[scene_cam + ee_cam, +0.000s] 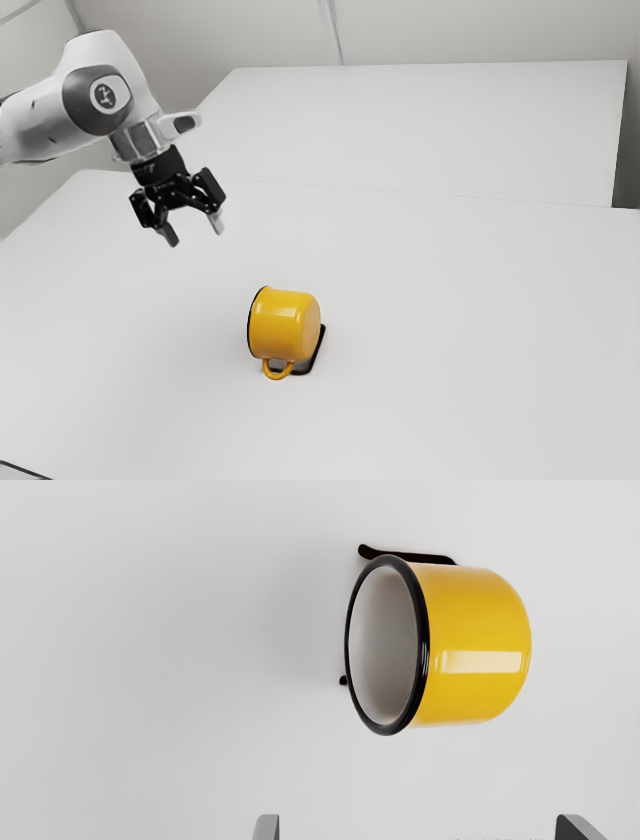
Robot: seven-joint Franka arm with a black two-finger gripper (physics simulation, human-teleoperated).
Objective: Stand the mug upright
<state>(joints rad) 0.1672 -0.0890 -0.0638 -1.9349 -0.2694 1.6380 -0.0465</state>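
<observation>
Exterior view: hand (195,235) held raised, fingers spread wide, at eleven o'clock from tipped mug (285,325); bench (450,320) edge well apart from mug.

bright, diffuse light | bar-shaped glare on mug (470,615) | soft shading on table (280,610)

mug (480,615) yellow | rim (423,630) black | inside (382,645) grey | handle (277,375) yellow | thin piece (415,556) black | table (450,330) off-white

Mug (284,325): glossy, smooth yellow finish, apparently enamelled metal; rim (424,645) shiny black. Table (450,300): matt, smooth white.
</observation>
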